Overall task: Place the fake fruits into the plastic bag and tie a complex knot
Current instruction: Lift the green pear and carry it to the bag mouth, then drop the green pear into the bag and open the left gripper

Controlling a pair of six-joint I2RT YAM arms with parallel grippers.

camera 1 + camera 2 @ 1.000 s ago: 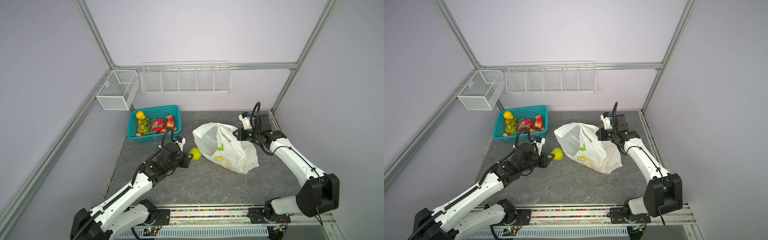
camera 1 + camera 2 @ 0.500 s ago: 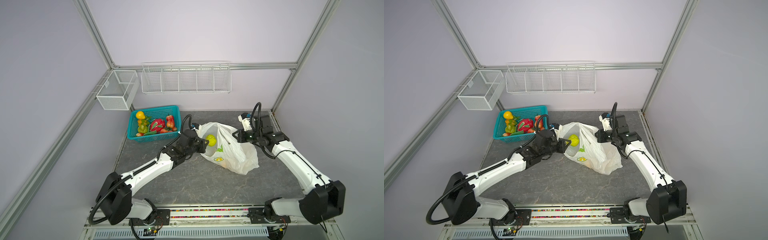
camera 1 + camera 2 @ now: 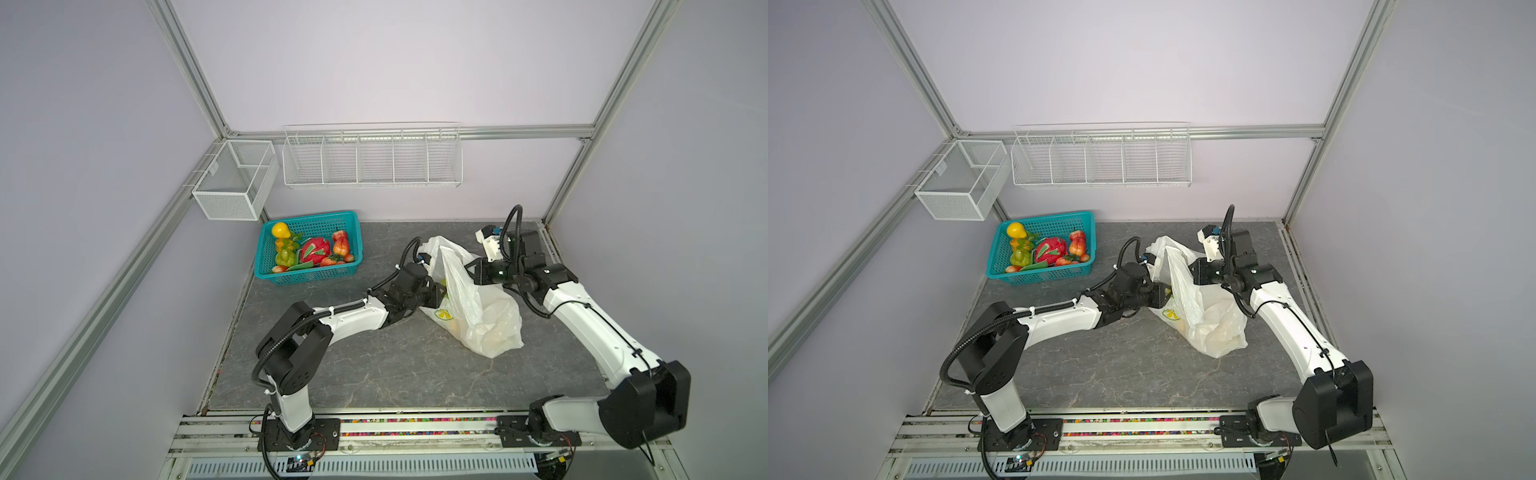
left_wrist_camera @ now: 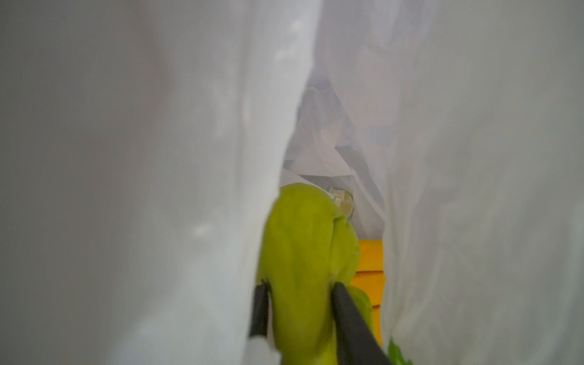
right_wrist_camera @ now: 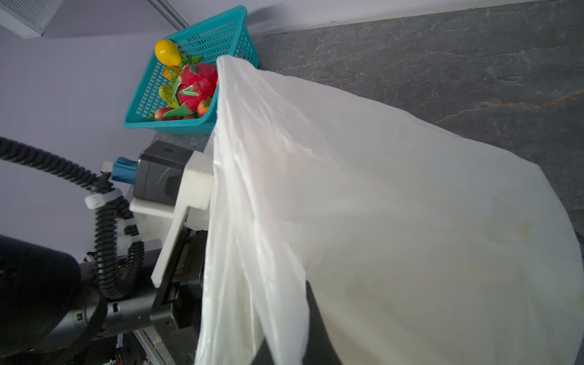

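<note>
The plastic bag (image 3: pixel 486 316) (image 3: pixel 1212 320) lies on the grey table, its mouth held up. My right gripper (image 3: pixel 478 270) (image 5: pixel 294 335) is shut on the bag's rim plastic. My left gripper (image 3: pixel 440 291) (image 4: pixel 298 287) reaches inside the mouth, between white bag walls (image 4: pixel 158 158). A yellow-green fake fruit (image 4: pixel 303 240) sits between its fingers, with a thin gap beside one finger. Something orange-yellow (image 4: pixel 369 262) lies deeper in the bag. More fake fruits, among them a pink dragon fruit (image 3: pixel 314 249) (image 5: pixel 196 85), rest in the teal basket. No knot is in view.
The teal lattice basket (image 3: pixel 309 274) (image 3: pixel 1042 276) (image 5: pixel 177 124) stands at the back left of the table. Two white wire baskets (image 3: pixel 235 183) (image 3: pixel 372 158) hang on the walls behind. The arms' base rail (image 3: pixel 374 432) runs along the front edge.
My left arm has carried the yellow-green fruit from the table in front of the bag into its mouth, and its fingers have spread slightly. The right gripper has kept holding the rim.
</note>
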